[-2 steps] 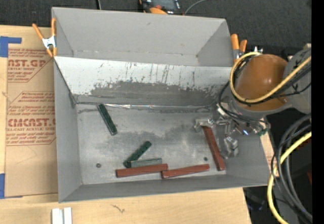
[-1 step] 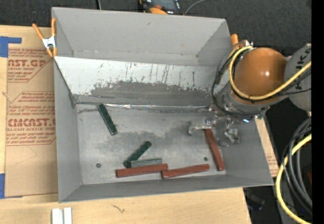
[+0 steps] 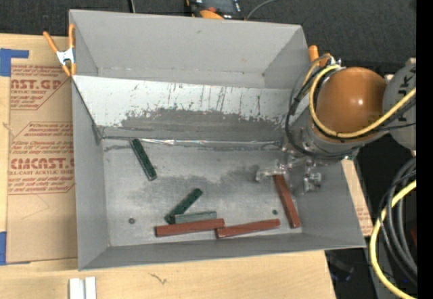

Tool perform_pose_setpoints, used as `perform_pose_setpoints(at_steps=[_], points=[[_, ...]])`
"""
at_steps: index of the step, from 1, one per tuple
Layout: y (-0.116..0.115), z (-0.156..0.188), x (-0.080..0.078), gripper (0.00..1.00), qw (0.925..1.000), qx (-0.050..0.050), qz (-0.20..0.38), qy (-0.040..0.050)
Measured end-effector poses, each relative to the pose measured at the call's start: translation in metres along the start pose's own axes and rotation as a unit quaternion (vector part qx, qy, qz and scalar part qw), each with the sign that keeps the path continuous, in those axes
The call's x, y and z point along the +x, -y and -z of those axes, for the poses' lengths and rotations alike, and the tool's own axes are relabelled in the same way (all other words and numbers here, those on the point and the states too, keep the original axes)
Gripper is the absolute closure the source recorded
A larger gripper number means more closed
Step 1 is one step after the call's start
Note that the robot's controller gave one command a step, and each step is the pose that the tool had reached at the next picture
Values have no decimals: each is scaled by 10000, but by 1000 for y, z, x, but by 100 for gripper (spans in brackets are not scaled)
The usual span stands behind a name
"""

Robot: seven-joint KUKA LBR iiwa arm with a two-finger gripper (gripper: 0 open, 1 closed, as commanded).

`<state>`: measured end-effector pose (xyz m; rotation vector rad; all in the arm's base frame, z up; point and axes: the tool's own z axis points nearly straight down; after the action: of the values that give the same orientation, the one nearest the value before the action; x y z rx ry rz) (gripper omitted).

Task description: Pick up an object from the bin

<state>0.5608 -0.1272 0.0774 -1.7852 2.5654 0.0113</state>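
My gripper (image 3: 289,176) is low at the bin's right side, just under the arm's orange dome. It is open, with its two metal fingertips (image 3: 265,173) standing apart near the floor. A red-brown stick (image 3: 288,204) lies slanted along the right wall, and its upper end sits between the fingertips. Whether they touch it I cannot tell. A second red-brown stick (image 3: 247,228) lies flat near the front wall, left of the first one's lower end.
More sticks lie front and centre: a third red-brown one (image 3: 189,227), a grey-green one (image 3: 193,217) and a dark green one (image 3: 185,204). Another dark green stick (image 3: 143,159) lies alone at the back left. The sloping bin walls stand close around the gripper on the right.
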Motion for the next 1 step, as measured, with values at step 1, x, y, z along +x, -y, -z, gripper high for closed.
perform_pose_setpoints(at_steps=[1], points=[[0, -1, 7, 100, 10000, -13, -17, -56]])
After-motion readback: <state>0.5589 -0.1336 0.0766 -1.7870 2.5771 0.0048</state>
